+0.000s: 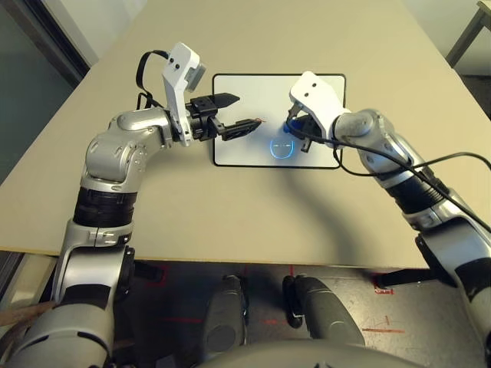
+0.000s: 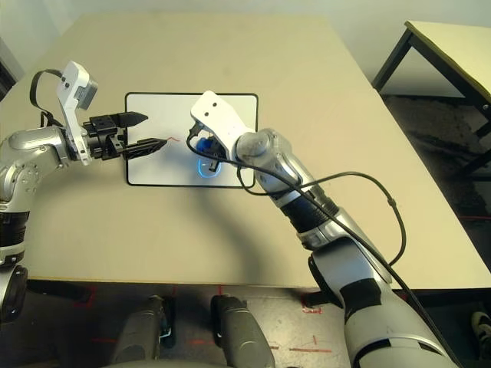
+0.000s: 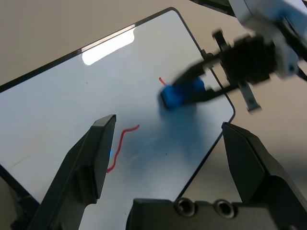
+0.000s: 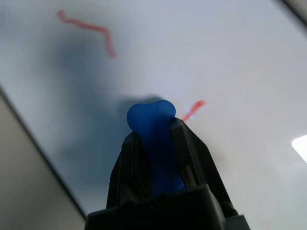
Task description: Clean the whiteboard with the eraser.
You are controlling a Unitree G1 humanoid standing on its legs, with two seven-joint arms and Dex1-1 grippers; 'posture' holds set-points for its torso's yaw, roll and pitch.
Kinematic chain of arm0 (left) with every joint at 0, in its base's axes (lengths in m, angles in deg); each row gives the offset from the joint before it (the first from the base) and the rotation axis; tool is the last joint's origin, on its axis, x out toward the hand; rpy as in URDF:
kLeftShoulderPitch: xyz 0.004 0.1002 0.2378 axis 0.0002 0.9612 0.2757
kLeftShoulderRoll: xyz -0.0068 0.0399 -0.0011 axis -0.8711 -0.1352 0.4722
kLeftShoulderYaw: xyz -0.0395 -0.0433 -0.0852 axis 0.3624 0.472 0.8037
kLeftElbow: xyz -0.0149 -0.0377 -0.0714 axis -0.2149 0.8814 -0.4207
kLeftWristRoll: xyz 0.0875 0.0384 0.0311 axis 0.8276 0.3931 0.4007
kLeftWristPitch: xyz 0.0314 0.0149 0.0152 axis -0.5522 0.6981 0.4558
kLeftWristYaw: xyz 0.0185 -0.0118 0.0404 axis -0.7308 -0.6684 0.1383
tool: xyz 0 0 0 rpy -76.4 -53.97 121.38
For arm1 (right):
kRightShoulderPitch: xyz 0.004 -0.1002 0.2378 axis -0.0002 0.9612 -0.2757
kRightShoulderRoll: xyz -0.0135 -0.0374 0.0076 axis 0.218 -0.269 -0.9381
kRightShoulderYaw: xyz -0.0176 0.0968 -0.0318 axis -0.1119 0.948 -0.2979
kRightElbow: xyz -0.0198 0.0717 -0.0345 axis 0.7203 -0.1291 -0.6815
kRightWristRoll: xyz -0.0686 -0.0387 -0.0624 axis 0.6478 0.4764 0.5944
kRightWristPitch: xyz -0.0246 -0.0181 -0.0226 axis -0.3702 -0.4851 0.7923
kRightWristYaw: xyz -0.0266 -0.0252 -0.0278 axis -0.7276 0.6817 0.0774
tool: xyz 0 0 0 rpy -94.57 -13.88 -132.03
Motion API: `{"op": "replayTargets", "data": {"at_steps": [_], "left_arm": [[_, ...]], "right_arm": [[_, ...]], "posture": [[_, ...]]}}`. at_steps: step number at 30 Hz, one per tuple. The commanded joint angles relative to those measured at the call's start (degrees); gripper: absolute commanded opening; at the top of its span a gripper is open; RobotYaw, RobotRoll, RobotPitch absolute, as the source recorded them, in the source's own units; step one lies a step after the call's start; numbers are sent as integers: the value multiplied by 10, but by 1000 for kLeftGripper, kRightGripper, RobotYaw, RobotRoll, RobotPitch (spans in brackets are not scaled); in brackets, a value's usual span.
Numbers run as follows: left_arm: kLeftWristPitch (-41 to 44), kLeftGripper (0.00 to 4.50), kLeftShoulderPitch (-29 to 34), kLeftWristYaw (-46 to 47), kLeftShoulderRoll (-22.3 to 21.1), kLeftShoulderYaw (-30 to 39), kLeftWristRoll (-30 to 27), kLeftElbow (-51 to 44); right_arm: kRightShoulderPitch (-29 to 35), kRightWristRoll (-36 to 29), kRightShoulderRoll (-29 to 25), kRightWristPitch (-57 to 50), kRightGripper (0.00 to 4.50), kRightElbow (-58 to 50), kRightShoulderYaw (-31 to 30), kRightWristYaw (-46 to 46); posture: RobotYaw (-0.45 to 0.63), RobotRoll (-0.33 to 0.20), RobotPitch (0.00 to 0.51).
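Observation:
The whiteboard [image 1: 261, 88] lies flat on the tan table, with a faint blue smiley circle [image 1: 282, 147] near its front edge and thin red strokes [image 3: 122, 139] on its surface. My right gripper [image 1: 295, 129] is shut on the blue eraser [image 4: 156, 139]. The eraser's tip stands at the board just above the smiley; whether it touches I cannot tell. My left gripper [image 1: 245, 111] hovers open over the board's left half with nothing between its fingers [image 3: 96, 153]. In the left wrist view the eraser [image 3: 182, 93] shows between the other gripper's black fingers.
The table [image 1: 253, 215] has bare surface all around the board. A black cable [image 2: 383, 207] loops off my right forearm. A second table [image 2: 453, 46] stands beyond the right edge, with floor between them.

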Motion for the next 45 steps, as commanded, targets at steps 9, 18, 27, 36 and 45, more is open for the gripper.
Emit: {"op": "replayTargets", "data": {"at_steps": [9, 18, 27, 36, 45], "left_arm": [[8, 4500, 11, 1, -3, 3, -2, -11], [9, 4500, 13, -1, -4, 3, -3, -11], [8, 4500, 15, -1, -2, 3, -3, -10], [13, 4500, 18, -1, -3, 4, -5, -14], [14, 4500, 18, -1, -2, 2, -5, -13]], "right_arm": [[28, 15, 13, -37, 776, -33, 8, -29], [80, 31, 1, -93, 775, -104, -6, -62], [-29, 36, 17, -51, 775, 13, 52, -8], [42, 39, 18, -105, 763, -79, 14, -47], [38, 46, 10, -112, 761, -86, 21, -45]], "posture": [[6, 0, 131], [2, 0, 136], [1, 0, 135], [2, 0, 140], [-3, 0, 143]]}}
